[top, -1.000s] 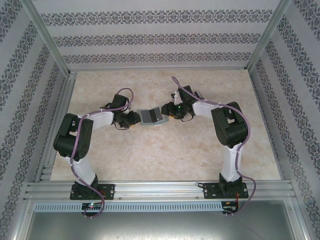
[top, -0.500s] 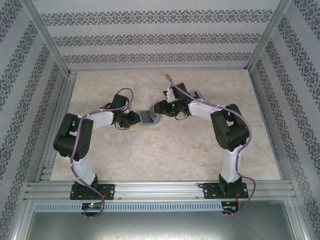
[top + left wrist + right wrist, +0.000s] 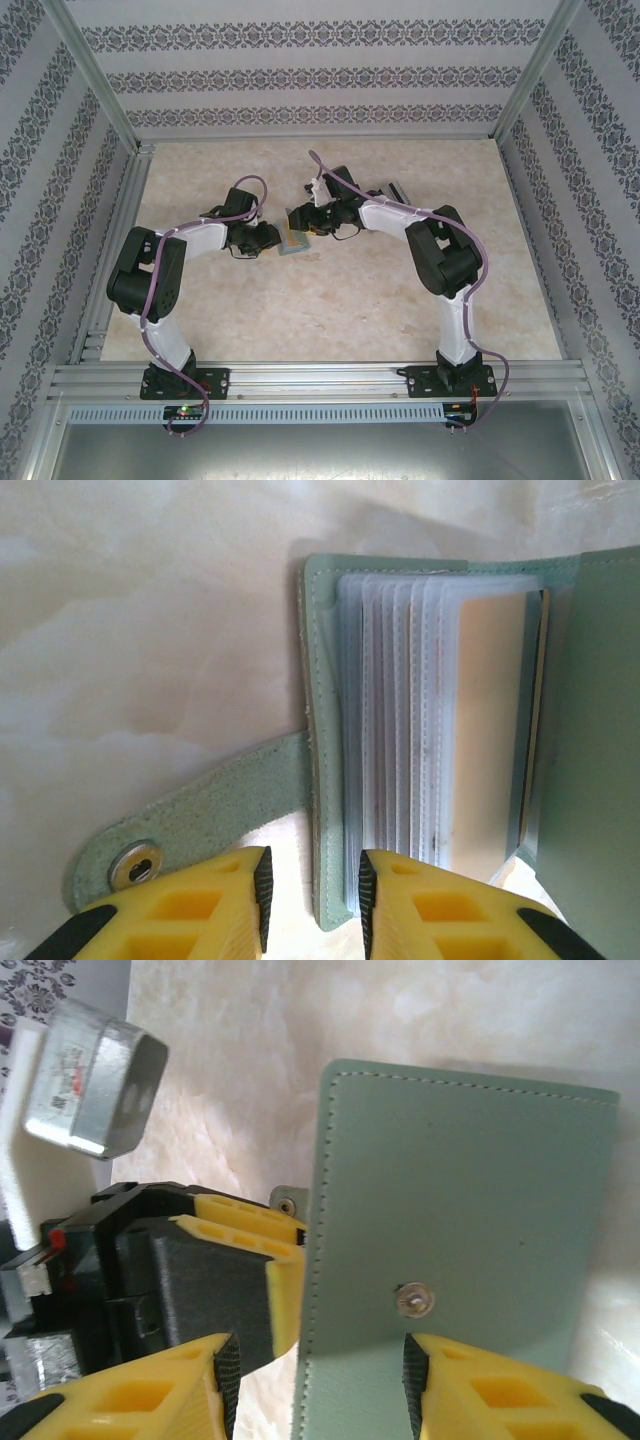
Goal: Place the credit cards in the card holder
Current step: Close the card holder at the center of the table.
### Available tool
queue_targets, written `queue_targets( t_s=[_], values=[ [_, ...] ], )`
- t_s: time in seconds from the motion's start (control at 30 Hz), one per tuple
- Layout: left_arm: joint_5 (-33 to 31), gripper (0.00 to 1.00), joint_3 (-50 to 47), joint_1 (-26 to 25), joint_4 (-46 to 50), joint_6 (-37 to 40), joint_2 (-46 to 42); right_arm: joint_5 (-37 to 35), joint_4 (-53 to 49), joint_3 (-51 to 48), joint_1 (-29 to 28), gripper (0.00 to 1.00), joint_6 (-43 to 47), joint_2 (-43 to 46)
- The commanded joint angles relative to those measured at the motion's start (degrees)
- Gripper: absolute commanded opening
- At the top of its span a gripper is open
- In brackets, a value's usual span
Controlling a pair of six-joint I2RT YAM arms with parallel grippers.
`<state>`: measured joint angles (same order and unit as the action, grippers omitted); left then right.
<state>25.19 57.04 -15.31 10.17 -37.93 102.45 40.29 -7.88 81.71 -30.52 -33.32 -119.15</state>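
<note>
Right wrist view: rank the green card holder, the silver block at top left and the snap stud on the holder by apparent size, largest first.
1. card holder
2. silver block
3. snap stud
The holder looks nearer the camera, so its lead may be exaggerated.

No word, number or brand is showing clearly enough to be read. In the right wrist view, the small grey metal box [image 3: 95, 1080] at the upper left is carrying a pale label [image 3: 72, 1078] with red and dark marks. These marks are appearing too blurred to tell any letter. The cover of the flat pale green folding card holder [image 3: 460, 1190] is showing no print that can be read.
</note>
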Motion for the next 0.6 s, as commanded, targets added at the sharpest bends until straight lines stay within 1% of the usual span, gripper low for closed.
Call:
queue_targets(
  t_s=[0.0,0.07,0.2,0.33,0.47,0.57],
  values=[
    [-1.2,0.32,1.1,-0.3,2.4,0.4,-4.2,2.3,-2.5,3.2,-0.1,0.5,0.1,-2.4],
    [-1.8,0.31,1.1,-0.3,2.9,0.2,-5.9,3.4,-3.7,4.7,-0.5,0.49,0.2,-4.0],
    [-2.6,0.3,1.8,-0.2,3.9,0.0,-9.0,2.7,-5.8,6.9,-1.7,0.5,1.5,-5.6],
    [-3.5,0.27,2.2,-0.1,4.2,-0.6,-11.5,-2.2,-12.8,9.9,-2.5,0.48,6.0,-7.3],
    [-3.1,0.27,3.8,0.1,4.1,-0.8,-11.6,-5.2,-16.3,10.8,-2.9,0.39,8.1,-8.3],
    [-2.2,0.27,6.6,0.1,5.1,-0.2,-9.2,-7.7,-19.1,11.6,-3.5,0.35,10.0,-8.4]
  ],
)
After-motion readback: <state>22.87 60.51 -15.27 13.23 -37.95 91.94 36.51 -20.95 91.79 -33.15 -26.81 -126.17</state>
